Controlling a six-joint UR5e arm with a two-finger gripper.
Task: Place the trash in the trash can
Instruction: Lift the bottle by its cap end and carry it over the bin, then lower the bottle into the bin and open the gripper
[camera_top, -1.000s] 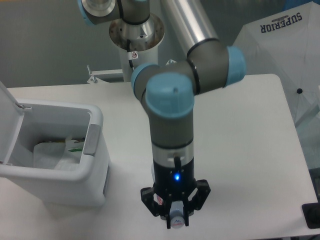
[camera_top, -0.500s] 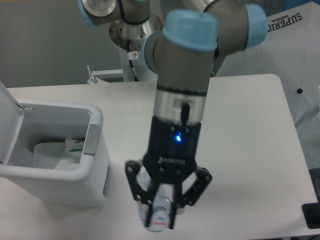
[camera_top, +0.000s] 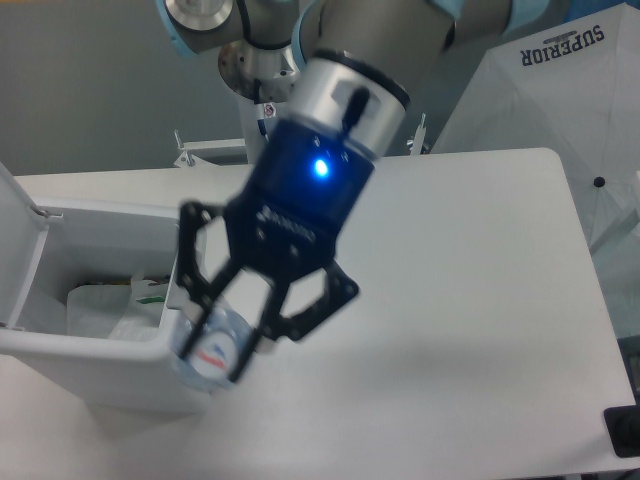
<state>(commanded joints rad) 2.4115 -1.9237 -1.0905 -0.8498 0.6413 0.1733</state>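
The gripper (camera_top: 222, 345), clamped on the water bottle (camera_top: 210, 350), hangs at the trash can's (camera_top: 100, 365) right rim, its open well lying leftward

Motion-blurred bottle (camera_top: 208, 352) in claw (camera_top: 212, 345); bin (camera_top: 120, 375) left side cropped.

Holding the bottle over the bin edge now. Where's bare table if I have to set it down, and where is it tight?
Bare table runs right of the gripper out to the right edge, and along the back behind the trash can. It is tight on the left: the gripper, shut on the bottle, hangs at the can's right rim, and the can already holds a white liner.
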